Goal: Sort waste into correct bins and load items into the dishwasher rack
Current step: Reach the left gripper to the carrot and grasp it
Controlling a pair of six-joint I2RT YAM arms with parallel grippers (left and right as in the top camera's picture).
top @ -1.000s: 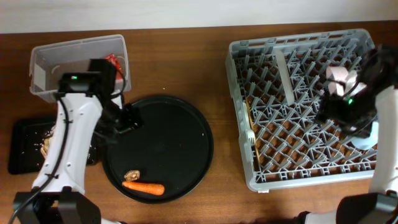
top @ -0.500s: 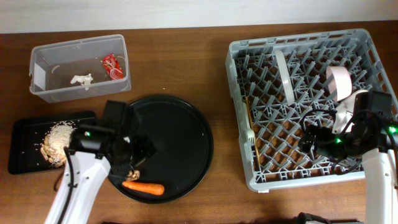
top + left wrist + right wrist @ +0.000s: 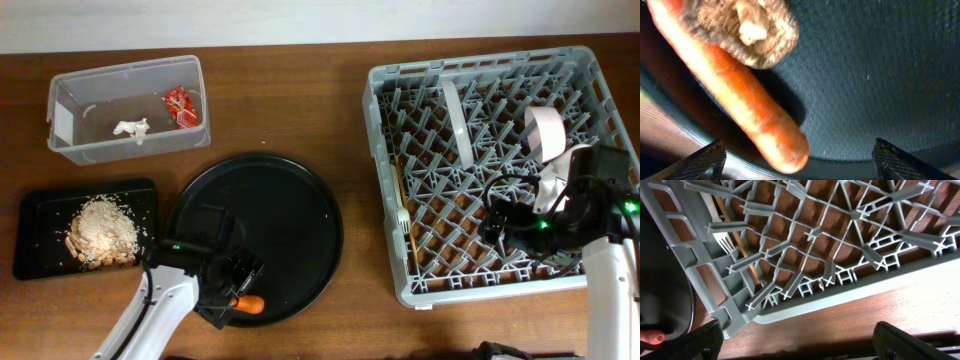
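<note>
The orange carrot (image 3: 740, 100) lies at the front of the round black serving tray (image 3: 290, 215), with the brown lump (image 3: 745, 27) against it. My left gripper (image 3: 800, 162) is open, and the carrot's tip lies between its fingers. From overhead the left gripper (image 3: 235, 288) covers most of the carrot (image 3: 252, 304). My right gripper (image 3: 505, 225) is open and empty over the front of the grey dishwasher rack (image 3: 420, 290). The rack holds the plate (image 3: 458, 120), bowl (image 3: 545, 130), fork (image 3: 403, 215) and chopstick (image 3: 397, 180). The cups are hidden.
The clear tub (image 3: 70, 95) at the back left holds the red wrapper (image 3: 180, 105) and the paper scrap (image 3: 127, 127). The black tray (image 3: 40, 215) at the left holds the rice crumbs (image 3: 100, 232). The right wrist view shows the rack's front wall (image 3: 805, 302).
My left arm moved down to the front of the round tray, onto the carrot. My right arm moved forward over the rack, then stayed still.
</note>
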